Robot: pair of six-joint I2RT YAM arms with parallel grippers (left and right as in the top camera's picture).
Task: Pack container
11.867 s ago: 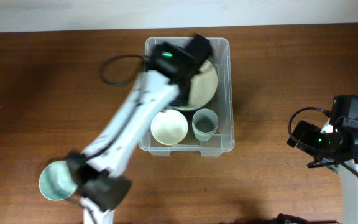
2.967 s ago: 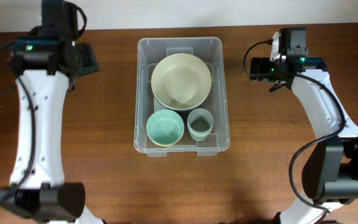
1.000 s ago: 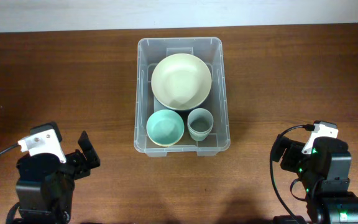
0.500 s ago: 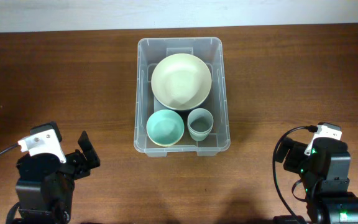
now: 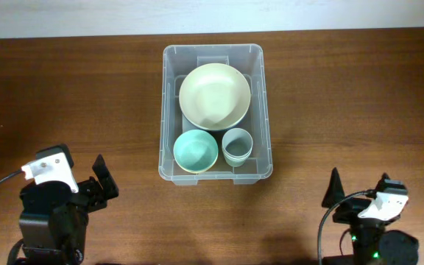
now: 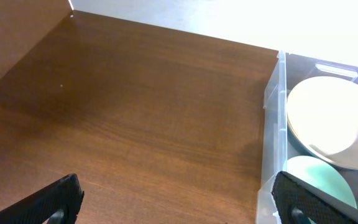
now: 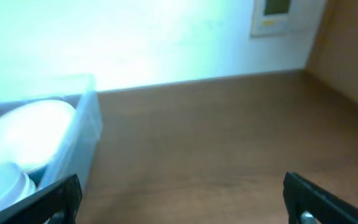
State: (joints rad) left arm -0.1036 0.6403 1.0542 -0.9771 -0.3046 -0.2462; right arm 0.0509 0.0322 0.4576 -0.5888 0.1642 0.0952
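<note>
**Pincer state.** The left pincer (image 6: 176, 190) is released: its jaws stand wide apart with only bare desk (image 5: 65, 96) between them. The right pincer (image 7: 179, 190) is likewise released and holds nothing. In the overhead view both arms sit folded at the near edge of the desk, one at each side, well apart from the container (image 5: 268, 103).

**Container position.** The container stands upright at the centre of the desk, towards the far edge. It appears at the right edge of the left wrist view and at the left edge of the right wrist view, which is blurred.

**Contents.**
- A large cream bowl (image 5: 214, 96) fills the far half.
- A teal bowl (image 5: 196, 151) sits in the near-left part. A pale edge shows under it, possibly a second bowl.
- A grey-green cup (image 5: 237, 146) stands upright just beside the teal bowl, in the near-right part.

**Task progress.** Judged from these views, packing appears complete or nearly so. All visible items lie inside the container, and no further item for packing shows. No lid is in view, so it cannot be determined whether a closing step is required.
</note>
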